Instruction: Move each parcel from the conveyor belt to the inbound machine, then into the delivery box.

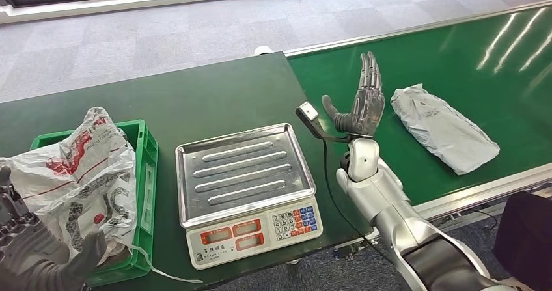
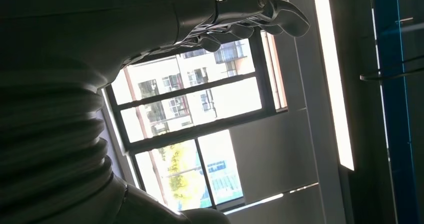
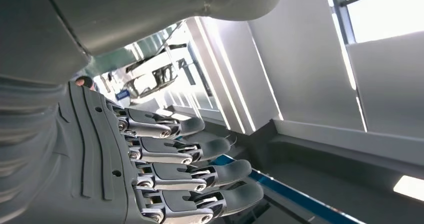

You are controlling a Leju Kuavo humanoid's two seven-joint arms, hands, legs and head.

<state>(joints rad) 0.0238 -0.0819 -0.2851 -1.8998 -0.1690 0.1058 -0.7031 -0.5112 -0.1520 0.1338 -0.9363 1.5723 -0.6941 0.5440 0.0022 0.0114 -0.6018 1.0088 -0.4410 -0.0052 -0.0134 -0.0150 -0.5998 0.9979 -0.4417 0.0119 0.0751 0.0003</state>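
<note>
Left hand: grey robot left hand (image 1: 36,255) low by the green plastic crate (image 1: 148,167), fingers loosely spread, holding nothing.
Crate: holds a crumpled white printed bag (image 1: 78,174), likely delivered.
Scale: steel-tray weighing scale (image 1: 244,174), bare, awaiting a parcel.
Right hand: right hand (image 1: 364,105) raised upright, fingers straight, empty.
Parcel: grey plastic mailer (image 1: 442,128) on green conveyor belt (image 1: 495,50), beside that hand, apart.

grey carpet floor (image 1: 163,37), windows (image 2: 200,108)
</note>
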